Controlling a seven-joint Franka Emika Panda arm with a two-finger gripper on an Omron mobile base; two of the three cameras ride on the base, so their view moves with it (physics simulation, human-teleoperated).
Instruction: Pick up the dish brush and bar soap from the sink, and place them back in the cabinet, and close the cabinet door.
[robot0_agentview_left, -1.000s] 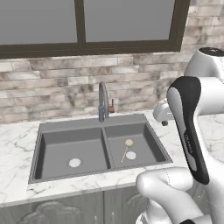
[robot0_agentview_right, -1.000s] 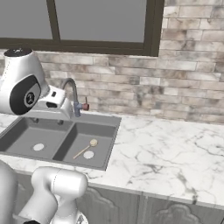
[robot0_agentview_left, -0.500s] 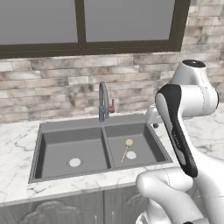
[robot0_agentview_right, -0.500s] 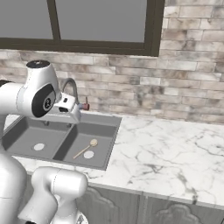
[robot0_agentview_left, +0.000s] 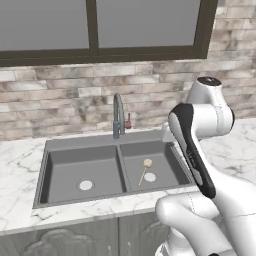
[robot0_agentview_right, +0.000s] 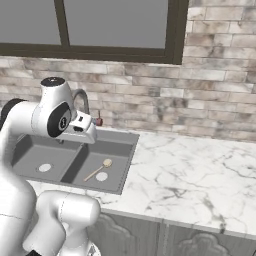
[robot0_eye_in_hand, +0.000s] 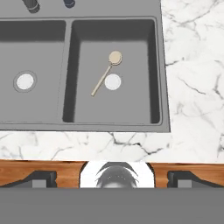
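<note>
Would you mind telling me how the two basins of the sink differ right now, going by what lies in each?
The right basin holds the dish brush, lying diagonally with its round head toward the faucet; the left basin holds no loose item. In the right basin the brush handle passes just beside the drain; the left basin's drain sits alone. Both are dark grey, rectangular, with one round silver drain.

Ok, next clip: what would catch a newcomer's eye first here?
Probably the big white robot arm rising in front of the marble counter, its hand above the sink's right edge. Next, the dark double sink, where a dish brush lies slantwise in the right basin, its stick beside the round drain. Behind the sink stand a grey faucet and a brick wall.
</note>
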